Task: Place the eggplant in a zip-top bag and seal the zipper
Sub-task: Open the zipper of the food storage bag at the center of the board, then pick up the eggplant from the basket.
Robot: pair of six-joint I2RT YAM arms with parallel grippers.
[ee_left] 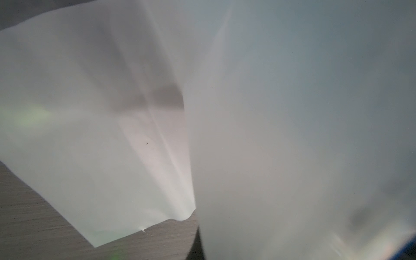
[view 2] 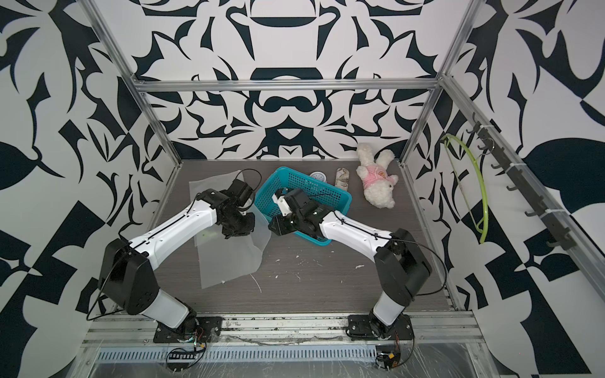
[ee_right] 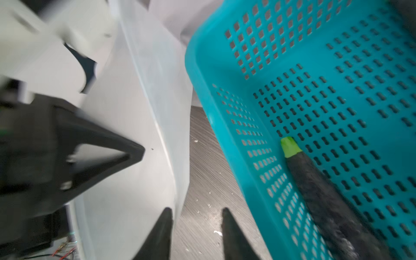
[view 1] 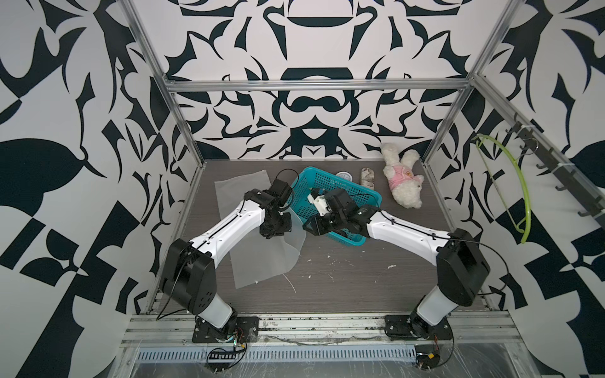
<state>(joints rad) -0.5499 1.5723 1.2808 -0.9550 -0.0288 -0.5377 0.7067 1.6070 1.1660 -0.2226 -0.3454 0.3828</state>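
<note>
Frosted plastic zip-top bag: left gripper clamped shut on its lifted edge. Right gripper part-open, empty; dark green-stemmed eggplant beside it in teal perforated basket. Unbagged, unsealed.

The eggplant is long, slim and dark, almost black, with a bright green stem end. It lies flat on the floor of a teal perforated basket, alongside one wall; both top views hide it. The zip-top bag is frosted and translucent, with nothing inside. Most of it lies flat on the table just beside the basket, while the edge nearest the basket is lifted into an upright fold
</note>
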